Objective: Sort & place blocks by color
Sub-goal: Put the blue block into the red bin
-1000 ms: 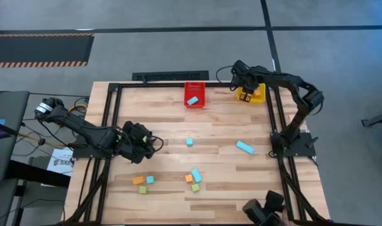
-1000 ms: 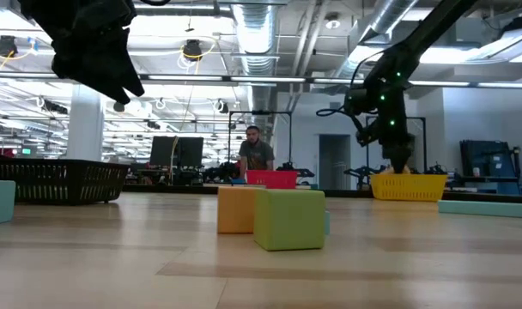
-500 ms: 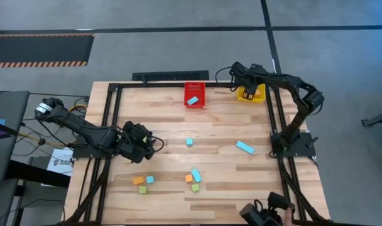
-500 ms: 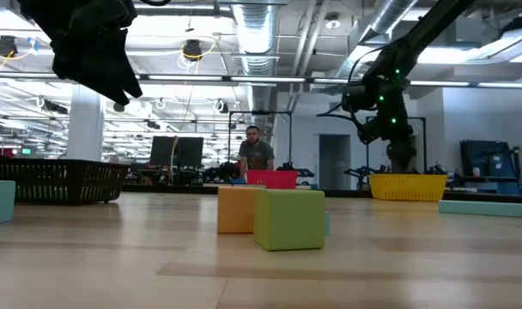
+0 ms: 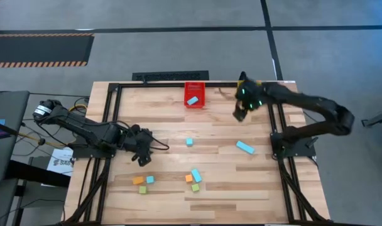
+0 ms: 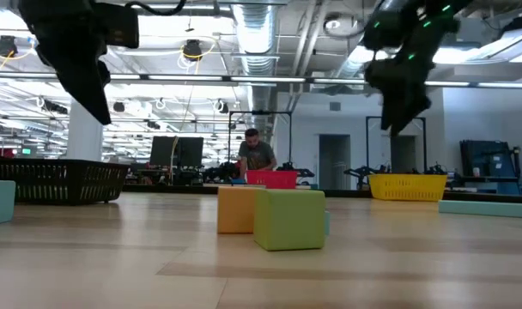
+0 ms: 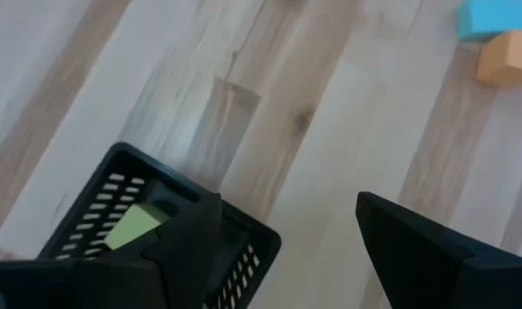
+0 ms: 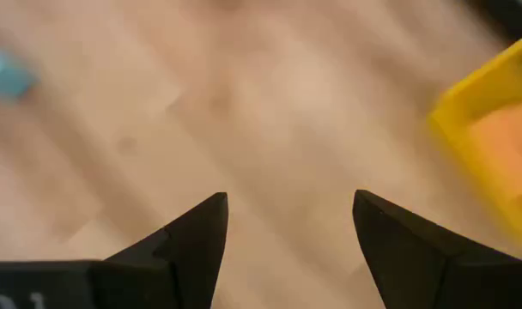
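Note:
Small blocks lie on the wooden table: a light blue cube [image 5: 189, 142], a light blue bar [image 5: 244, 147], and two near groups of orange, light blue and green blocks [image 5: 142, 182] [image 5: 193, 179]. The low view shows an orange block [image 6: 237, 209] and a green block [image 6: 288, 219] close up. One light blue block [image 5: 192, 100] lies in the red bin [image 5: 194, 87]. A green block [image 7: 136, 225] lies in the black bin [image 7: 244, 232]. My left gripper [image 5: 142, 158] [image 7: 287, 249] hangs open just beside the black bin. My right gripper [image 5: 239, 113] [image 8: 287, 232] is open over bare table, near the yellow bin [image 8: 488, 146].
The red bin and the yellow bin [image 6: 407, 185] stand at the far edge, and the black bin [image 6: 55, 181] stands at the left. A black frame [image 5: 109, 94] borders the table. The light blue cube and the light blue bar lie between the bins and the near blocks. A person [image 6: 257, 154] stands in the room behind.
My right gripper has swung away from the yellow bin, toward the table's near edge and a little left, and has risen. My left gripper has moved a short way toward the near edge and turned.

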Tool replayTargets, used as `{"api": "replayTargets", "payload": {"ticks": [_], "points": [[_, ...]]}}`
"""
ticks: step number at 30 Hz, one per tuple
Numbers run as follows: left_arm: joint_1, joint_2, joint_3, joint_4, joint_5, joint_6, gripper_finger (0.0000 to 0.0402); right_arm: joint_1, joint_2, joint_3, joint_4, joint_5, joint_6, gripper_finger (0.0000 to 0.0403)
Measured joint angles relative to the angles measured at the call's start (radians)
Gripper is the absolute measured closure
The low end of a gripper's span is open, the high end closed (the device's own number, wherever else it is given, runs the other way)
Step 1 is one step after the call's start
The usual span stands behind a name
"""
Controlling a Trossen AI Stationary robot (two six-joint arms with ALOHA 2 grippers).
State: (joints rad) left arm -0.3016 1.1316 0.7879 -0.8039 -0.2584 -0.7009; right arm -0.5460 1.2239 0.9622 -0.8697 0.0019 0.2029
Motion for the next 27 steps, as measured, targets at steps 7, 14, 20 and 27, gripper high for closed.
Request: {"api": "replayTargets", "payload": {"ticks": [7, 14, 20, 27], "points": [[0.000, 0.000, 0.000, 0.047, -0.015, 0.028, 0.0143, 0.337, -0.184, -0.199, -0.013, 0.028, 0.333, 0.0134], [0.000, 0.000, 0.000, 0.063, 0.001, 0.043, 0.0143, 0.655, -0.215, -0.271, -0.016, 0.165, 0.551, 0.0134], [0.000, 0.000, 0.000, 0.066, 0.012, 0.043, 0.0143, 0.753, -0.126, -0.290, -0.019, 0.218, 0.644, 0.0134], [0.000, 0.000, 0.000, 0.068, 0.031, 0.056, 0.0143, 0.777, -0.019, -0.348, 0.063, 0.205, 0.646, 0.0134]]}}
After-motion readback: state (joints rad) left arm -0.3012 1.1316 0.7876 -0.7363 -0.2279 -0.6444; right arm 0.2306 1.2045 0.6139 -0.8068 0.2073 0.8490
